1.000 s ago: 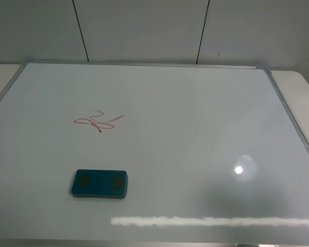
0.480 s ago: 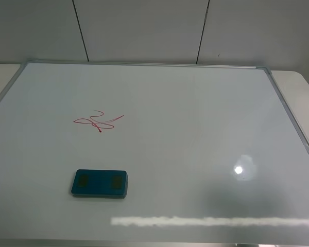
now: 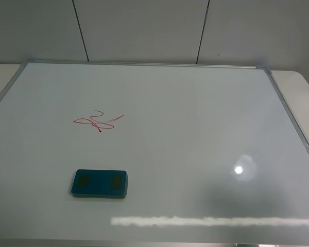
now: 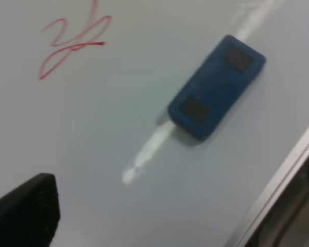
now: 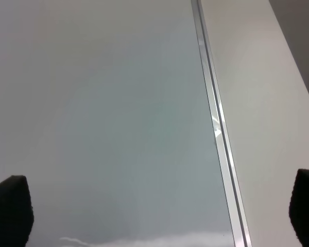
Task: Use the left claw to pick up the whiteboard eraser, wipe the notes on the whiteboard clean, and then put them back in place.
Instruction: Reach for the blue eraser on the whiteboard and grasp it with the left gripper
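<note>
Left hand [image 4: 27, 212] shows only one dark fingertip at the edge of its wrist view, hanging above the whiteboard [image 3: 195, 113] and touching nothing, but it is wide open. Its target, the teal eraser [image 3: 99, 183], lies flat on the board's left side near the front frame, with the red notes [image 3: 97, 122] apart from it, farther back. Right hand [image 5: 154, 211] is spread wide and empty over the board's right frame, beside the pale tabletop [image 3: 305, 90].
</note>
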### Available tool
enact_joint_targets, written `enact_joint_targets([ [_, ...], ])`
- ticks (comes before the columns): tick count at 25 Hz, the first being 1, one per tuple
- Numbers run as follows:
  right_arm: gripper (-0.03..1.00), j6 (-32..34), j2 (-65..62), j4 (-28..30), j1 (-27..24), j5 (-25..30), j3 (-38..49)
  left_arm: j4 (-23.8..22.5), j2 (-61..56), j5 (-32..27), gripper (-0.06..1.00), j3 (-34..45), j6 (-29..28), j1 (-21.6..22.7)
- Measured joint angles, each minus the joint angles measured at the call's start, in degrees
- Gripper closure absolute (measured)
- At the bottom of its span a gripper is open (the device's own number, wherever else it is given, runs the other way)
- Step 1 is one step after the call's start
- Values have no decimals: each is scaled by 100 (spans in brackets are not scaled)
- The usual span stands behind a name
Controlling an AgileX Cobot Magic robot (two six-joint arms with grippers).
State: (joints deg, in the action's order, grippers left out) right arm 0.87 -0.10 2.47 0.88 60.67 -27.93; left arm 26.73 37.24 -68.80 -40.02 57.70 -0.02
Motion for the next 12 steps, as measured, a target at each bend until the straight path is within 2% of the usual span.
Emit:
enact_joint_targets([
  [3,-3,0,0,0,0,0,0,146,742,5,-5,-19,509,-15],
  [5,-3,0,0,0,0,0,0,91,1123,5,-5,-30,615,-208],
  [9,-3,0,0,0,0,0,0,-549,1476,308,-5,-32,604,-1028],
  [12,-3,0,0,0,0,0,0,-1206,1654,768,-5,-37,295,-1782],
])
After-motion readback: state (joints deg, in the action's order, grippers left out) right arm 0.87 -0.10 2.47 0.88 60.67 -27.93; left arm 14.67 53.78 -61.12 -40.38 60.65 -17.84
